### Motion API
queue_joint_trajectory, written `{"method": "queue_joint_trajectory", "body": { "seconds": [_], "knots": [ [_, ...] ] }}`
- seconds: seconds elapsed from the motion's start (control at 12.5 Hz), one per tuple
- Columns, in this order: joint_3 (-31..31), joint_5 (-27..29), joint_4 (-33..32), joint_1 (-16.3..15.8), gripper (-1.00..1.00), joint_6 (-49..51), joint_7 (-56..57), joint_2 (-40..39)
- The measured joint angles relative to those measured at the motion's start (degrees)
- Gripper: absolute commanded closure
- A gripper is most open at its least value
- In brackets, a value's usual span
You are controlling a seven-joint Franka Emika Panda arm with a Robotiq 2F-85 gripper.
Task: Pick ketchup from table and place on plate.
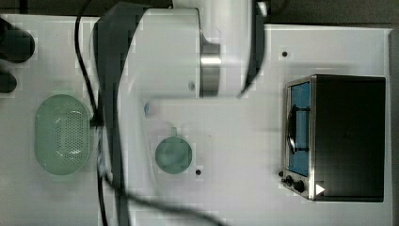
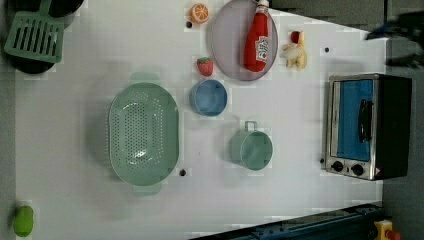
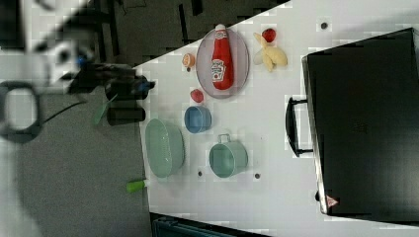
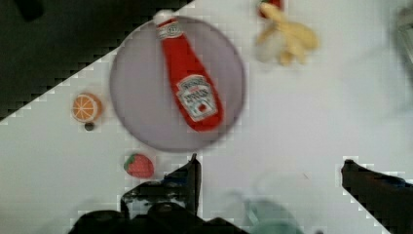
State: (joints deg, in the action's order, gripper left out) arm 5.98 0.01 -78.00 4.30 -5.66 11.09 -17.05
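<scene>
Black gripper (image 4: 270, 170) jaws stand wide apart, empty; I judge the placing done, since the slim red ketchup bottle (image 4: 191, 80) lies flat across the round lilac-grey plate (image 4: 136, 97), clear of them.

Top view looks straight down, close above the arm (image 1: 155, 70). Left view and right view look down from farther off; both show the plate (image 2: 225, 45) and at least part of the oven (image 2: 367, 125). Wrist view sits behind the gripper (image 4: 270, 168), facing the plate ahead.
</scene>
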Motion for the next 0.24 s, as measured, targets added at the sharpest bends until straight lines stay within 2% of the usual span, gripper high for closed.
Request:
{"method": "queue_joint_trajectory", "body": {
  "seconds": [0.24],
  "knots": [
    [-0.4, -0.5, -2.7, 0.9, -1.0, 3.8, -5.2, 7.6]
  ]
}}
